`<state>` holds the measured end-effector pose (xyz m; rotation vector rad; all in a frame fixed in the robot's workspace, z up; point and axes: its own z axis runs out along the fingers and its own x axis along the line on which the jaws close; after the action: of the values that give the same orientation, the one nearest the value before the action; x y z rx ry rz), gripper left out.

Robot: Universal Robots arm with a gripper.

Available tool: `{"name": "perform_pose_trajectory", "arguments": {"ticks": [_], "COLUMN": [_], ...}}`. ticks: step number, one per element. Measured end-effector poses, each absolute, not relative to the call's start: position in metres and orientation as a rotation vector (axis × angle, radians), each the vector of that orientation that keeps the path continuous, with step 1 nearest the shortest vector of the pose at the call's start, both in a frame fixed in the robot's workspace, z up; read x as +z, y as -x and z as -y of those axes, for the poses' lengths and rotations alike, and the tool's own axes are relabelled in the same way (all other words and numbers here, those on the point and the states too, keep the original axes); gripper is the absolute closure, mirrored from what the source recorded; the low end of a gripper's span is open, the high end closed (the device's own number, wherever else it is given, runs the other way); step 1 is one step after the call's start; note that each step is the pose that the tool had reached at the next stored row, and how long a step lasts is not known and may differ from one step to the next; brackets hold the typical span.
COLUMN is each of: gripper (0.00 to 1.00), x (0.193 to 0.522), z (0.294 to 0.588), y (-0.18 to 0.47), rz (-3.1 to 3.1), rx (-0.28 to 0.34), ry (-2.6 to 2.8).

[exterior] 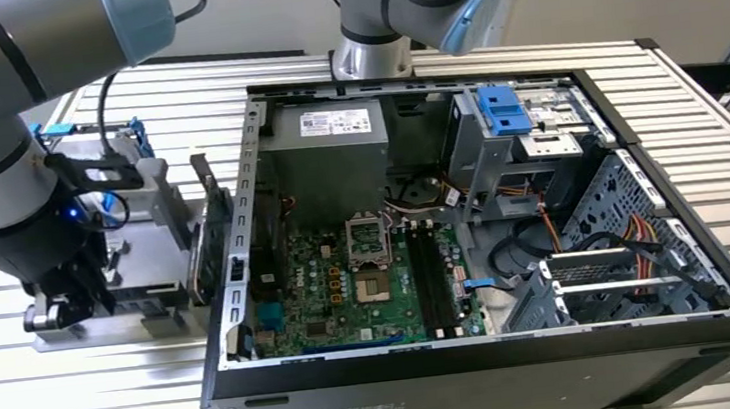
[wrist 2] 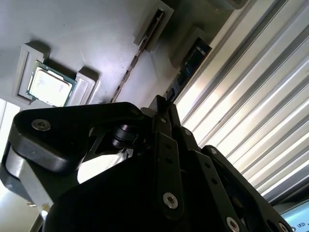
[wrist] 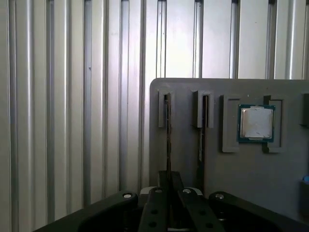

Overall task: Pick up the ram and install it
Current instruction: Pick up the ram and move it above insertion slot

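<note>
The ram [wrist: 167, 125] is a thin dark stick standing on edge in a slot of the grey holder [wrist: 188, 92]; in the second wrist view the ram [wrist 2: 189, 63] runs straight into my fingertips. My gripper [wrist: 169, 176] [wrist 2: 163, 104] sits at the near end of the ram with its fingers pressed close on either side, and the stick is still in its slot. In the exterior view the gripper [exterior: 67, 309] is low over the holder [exterior: 145, 286], on the exterior view's left of the open computer case [exterior: 487, 353]. The board's long memory slots [exterior: 429, 284] lie inside the case.
A second thin stick [wrist: 203, 125] [wrist 2: 135, 58] stands in the neighbouring slot. A square silver processor [wrist: 257, 122] [wrist 2: 48, 87] lies in a recess of the holder. A dark card [exterior: 213, 224] stands on edge between holder and case wall. The table is ribbed metal [wrist: 72, 121].
</note>
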<state>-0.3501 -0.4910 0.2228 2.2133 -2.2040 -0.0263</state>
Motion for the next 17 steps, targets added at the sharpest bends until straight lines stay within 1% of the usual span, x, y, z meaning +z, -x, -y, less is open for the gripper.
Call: {"name": "perform_pose_trajectory", "arguments": {"ticks": [17], "gripper": [1.00], "x": [0.239], "z": [0.491], "y": [0.350], "rz": [2.204], "rx": [-0.026], "ry": [-2.213]}}
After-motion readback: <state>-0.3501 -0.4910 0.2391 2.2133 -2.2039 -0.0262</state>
